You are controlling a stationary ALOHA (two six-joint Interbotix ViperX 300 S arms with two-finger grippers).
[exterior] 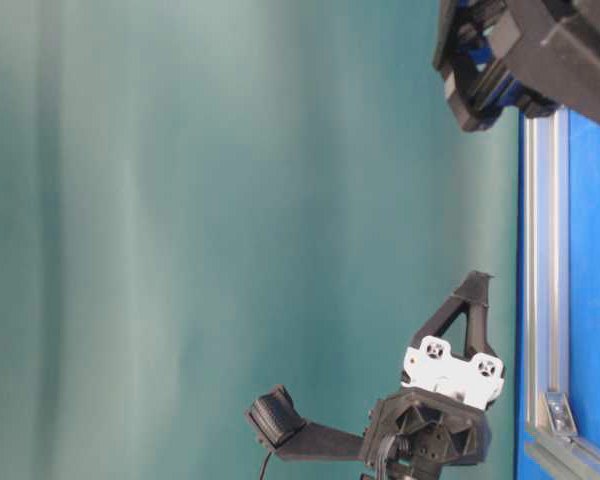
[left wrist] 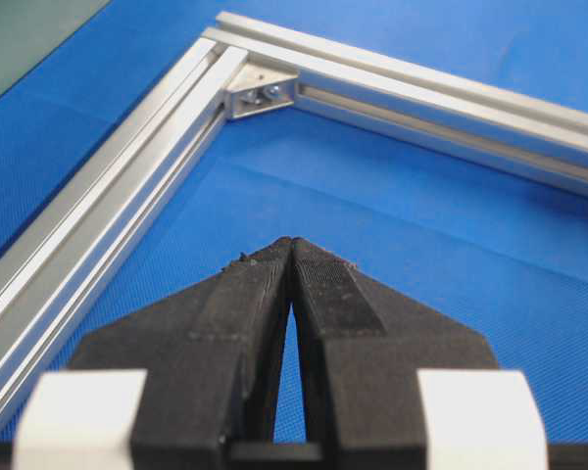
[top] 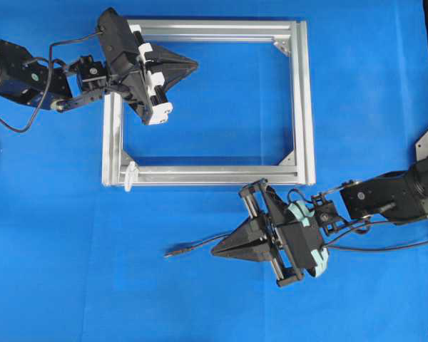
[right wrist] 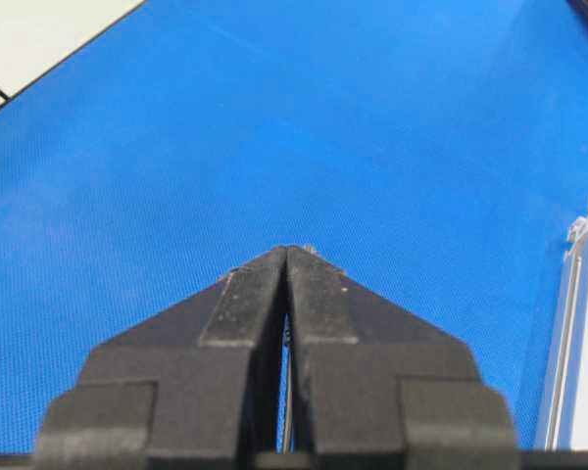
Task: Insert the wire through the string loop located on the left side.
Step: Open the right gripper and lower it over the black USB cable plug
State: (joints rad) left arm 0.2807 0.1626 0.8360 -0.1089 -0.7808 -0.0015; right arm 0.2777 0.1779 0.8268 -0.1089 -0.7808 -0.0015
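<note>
Black wire (top: pixel 200 247) lies just under the right claw (top: pixel 215 251) (fingers pressed together, empty); left claw (top: pixel 194 65) likewise closed.

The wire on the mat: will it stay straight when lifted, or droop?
Probably droops: the wire is very thin and already lies in a gentle curve on the mat. Its plug tip looks small, so likely light. Gripped far back, the end may sag and wander.

Frame mid-table, arms at opposite corners
Left gripper (top: pixel 192 65) over frame (top: pixel 303 100) top-left, tips inside; string loop (top: pixel 130 176) at frame's bottom-left corner; right gripper (top: pixel 215 251) below frame's bottom rail, above wire (top: pixel 200 247), plug end pointing left
</note>
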